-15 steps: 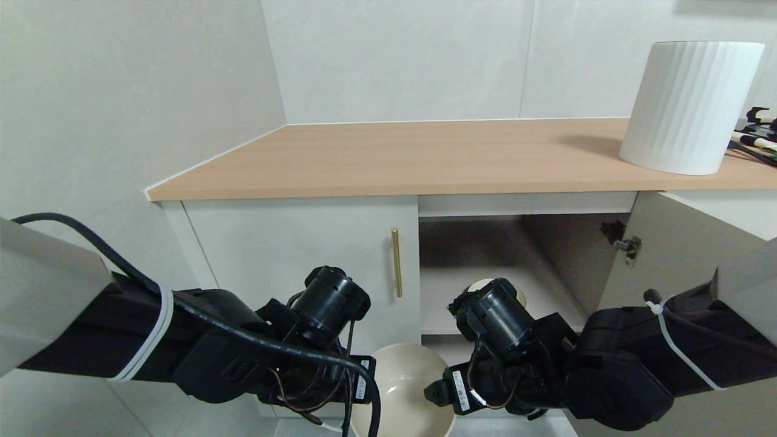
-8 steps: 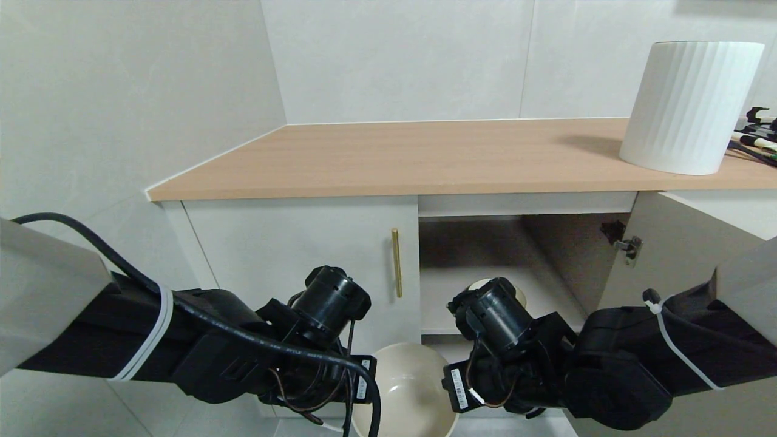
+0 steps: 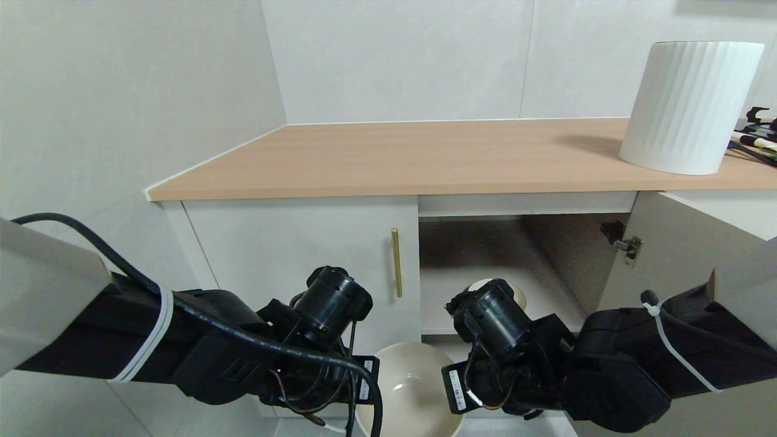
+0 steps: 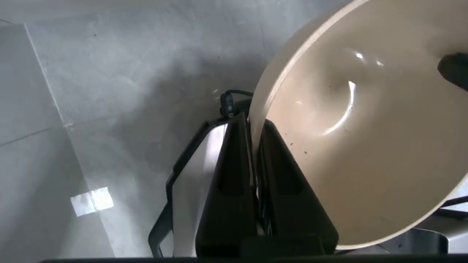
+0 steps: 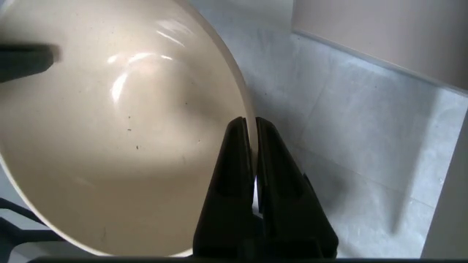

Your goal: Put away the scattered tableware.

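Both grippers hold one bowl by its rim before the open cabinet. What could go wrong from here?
The left gripper and right gripper each pinch only the thin rim of the bowl; uneven arm motion might let it slip. Going in, the bowl could knock the closed door or the cream dish already on the shelf.

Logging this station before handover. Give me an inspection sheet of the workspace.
Surface: light wooden countertop.
Job's things: cream round ceramic bowl held in the air before the open cabinet; pale round dish on the shelf inside, partly hidden.
Clutter: white ribbed cylindrical container and some markers at the countertop's right end.
Claws: left claw and right claw shut on opposite sides of the bowl's rim.
Cables: black cable looped over the left arm.
Surroundings: right cabinet door open, left door with brass handle shut; pale walls.
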You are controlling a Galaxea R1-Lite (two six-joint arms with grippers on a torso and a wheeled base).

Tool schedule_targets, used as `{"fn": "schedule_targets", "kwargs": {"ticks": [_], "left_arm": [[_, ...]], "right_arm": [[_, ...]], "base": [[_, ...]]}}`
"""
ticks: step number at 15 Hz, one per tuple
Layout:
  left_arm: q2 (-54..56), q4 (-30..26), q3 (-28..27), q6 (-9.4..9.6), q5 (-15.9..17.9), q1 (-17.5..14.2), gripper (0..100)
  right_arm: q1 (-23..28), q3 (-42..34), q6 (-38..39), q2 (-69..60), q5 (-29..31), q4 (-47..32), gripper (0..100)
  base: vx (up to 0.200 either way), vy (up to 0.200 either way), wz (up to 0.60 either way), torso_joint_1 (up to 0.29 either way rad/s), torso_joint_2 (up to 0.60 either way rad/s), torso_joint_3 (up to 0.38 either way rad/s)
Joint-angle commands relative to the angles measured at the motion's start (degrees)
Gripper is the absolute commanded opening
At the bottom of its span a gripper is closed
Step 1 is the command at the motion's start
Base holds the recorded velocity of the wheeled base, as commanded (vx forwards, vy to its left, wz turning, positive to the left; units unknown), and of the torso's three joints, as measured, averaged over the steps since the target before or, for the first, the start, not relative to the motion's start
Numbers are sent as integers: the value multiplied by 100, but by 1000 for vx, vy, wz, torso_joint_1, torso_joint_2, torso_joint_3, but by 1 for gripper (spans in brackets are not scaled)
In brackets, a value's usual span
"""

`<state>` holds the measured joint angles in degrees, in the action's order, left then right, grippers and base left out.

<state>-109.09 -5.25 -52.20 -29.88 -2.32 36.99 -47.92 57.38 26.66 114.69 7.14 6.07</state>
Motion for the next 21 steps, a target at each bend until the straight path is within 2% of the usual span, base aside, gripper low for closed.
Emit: {"fn": "schedule_targets", "kwargs": {"ticks": [1, 2, 3, 9, 11, 12, 15, 19, 21], "left_arm": [[20, -11, 8, 0, -23, -7, 0], [29, -11, 8, 0, -41, 2, 0], [29, -11, 8, 0, -41, 2, 100], [116, 7, -18, -44, -41, -7, 100], [292, 24, -53, -255, -32, -7, 100], [371, 24, -80, -317, -23, -7, 100], [380, 33, -97, -326, -23, -16, 100], [398, 33, -97, -326, -23, -25, 100], [389, 24, -97, -326, -23, -25, 100]], "right_arm": [[2, 1, -3, 10, 6, -9, 0], [2, 1, -3, 18, 15, -9, 0], [2, 1, -3, 18, 6, -9, 0], [2, 10, -3, 71, 15, -9, 0], [72, 36, -3, 159, 85, -1, 0], [257, 71, -3, 238, 200, 26, 0], [969, 98, -47, 177, 375, 35, 0], [1962, 678, 146, 642, 437, 325, 0], [2164, 915, 384, 985, 622, 448, 0]], "base": [[0, 0, 0, 0, 0, 0], [0, 0, 0, 0, 0, 0], [0, 0, 0, 0, 0, 0], [0, 0, 0, 0, 0, 0], [0, 0, 0, 0, 0, 0], [0, 0, 0, 0, 0, 0], [0, 0, 0, 0, 0, 0], [0, 0, 0, 0, 0, 0], [0, 0, 0, 0, 0, 0]]}}
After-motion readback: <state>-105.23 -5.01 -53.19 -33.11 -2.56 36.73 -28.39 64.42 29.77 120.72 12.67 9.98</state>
